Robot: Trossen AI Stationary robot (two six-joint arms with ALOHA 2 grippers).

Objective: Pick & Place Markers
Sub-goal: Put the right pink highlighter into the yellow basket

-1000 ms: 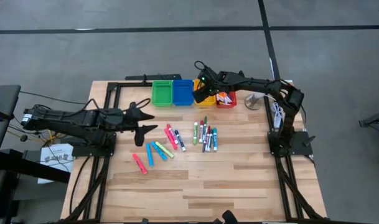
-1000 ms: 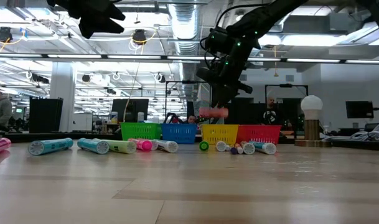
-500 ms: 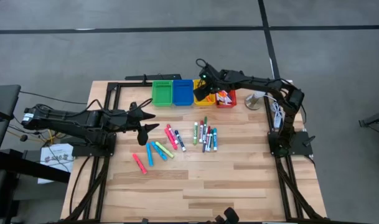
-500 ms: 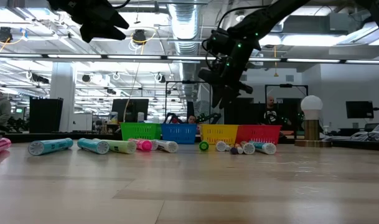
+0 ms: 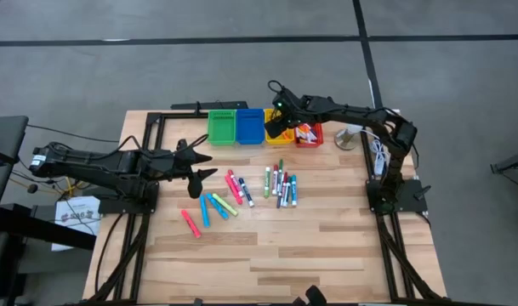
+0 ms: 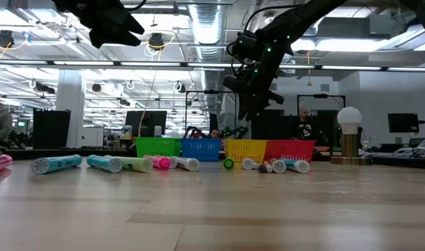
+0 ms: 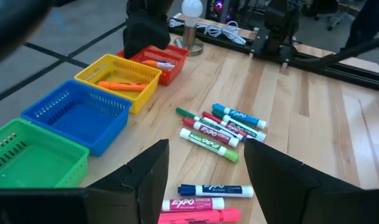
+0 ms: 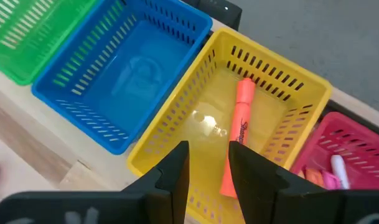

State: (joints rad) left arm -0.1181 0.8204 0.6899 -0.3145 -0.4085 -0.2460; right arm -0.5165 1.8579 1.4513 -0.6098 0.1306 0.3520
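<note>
A row of four slotted plastic baskets runs green (image 8: 27, 31), blue (image 8: 124, 68), yellow (image 8: 177, 130) and red (image 8: 351, 143). An orange marker with dark lettering (image 8: 238, 134) lies in the yellow one; orange and white markers (image 7: 157, 63) show in the red one. On the pale, striped wooden tabletop (image 5: 327, 246) lie pink (image 5: 190, 223), cyan (image 5: 205, 210), yellow-green (image 5: 224, 204) and green (image 5: 266, 181) markers, with red and blue ones (image 5: 284, 189) bunched together. Both arms are black.

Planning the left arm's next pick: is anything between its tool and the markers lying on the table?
Nothing visible. The left tool hangs open above bare wood, and the nearest markers lie in the open just beyond it. The bins sit farther back, and the right tool is over the yellow bin.
</note>
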